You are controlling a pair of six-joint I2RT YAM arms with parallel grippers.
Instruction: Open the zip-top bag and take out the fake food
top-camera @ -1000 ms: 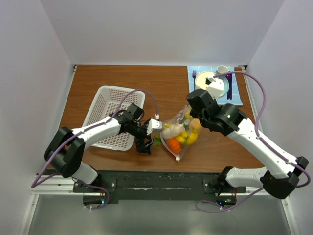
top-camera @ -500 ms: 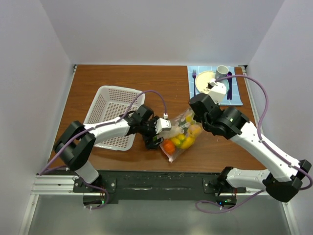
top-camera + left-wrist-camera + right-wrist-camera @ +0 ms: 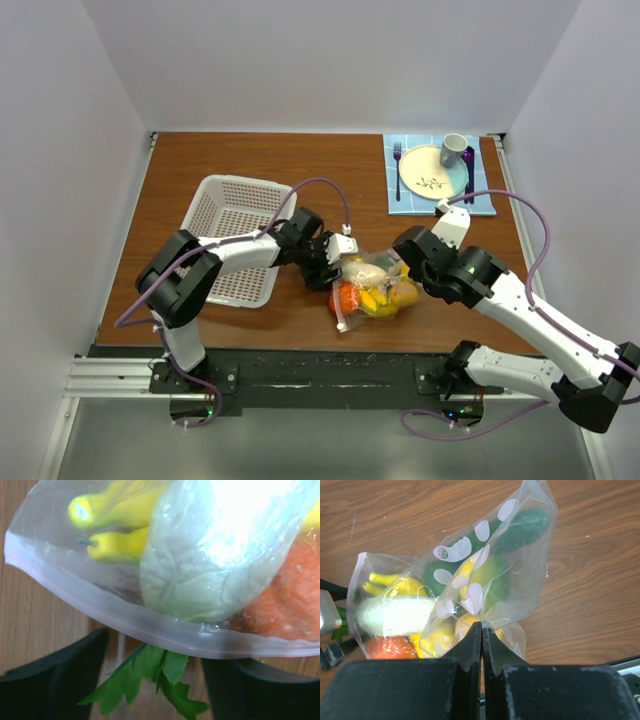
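The zip-top bag [image 3: 372, 285] lies on the table near the front edge, full of the fake food. In the right wrist view I see the dark green cucumber [image 3: 520, 527], yellow bananas [image 3: 382, 582], a white-green piece [image 3: 395, 615] and an orange-red fruit [image 3: 387, 647] inside the bag [image 3: 530, 580]. My right gripper [image 3: 481, 630] is shut on a fold of the clear plastic at the bag's right end. My left gripper [image 3: 155, 647] is open at the bag's left end. The pinkish zip strip [image 3: 100, 607] runs across just beyond its fingertips. A green leaf [image 3: 150, 672] lies between its fingers.
A white perforated basket [image 3: 232, 235] stands to the left, under my left arm. At the back right a blue mat [image 3: 485, 200] carries a yellow plate [image 3: 432, 172], a fork [image 3: 397, 158] and a cup [image 3: 454, 148]. The table's front edge is close below the bag.
The bag has swung round and shifted toward the front edge, held by my right gripper. My left gripper has moved right and closed in on the zip end.
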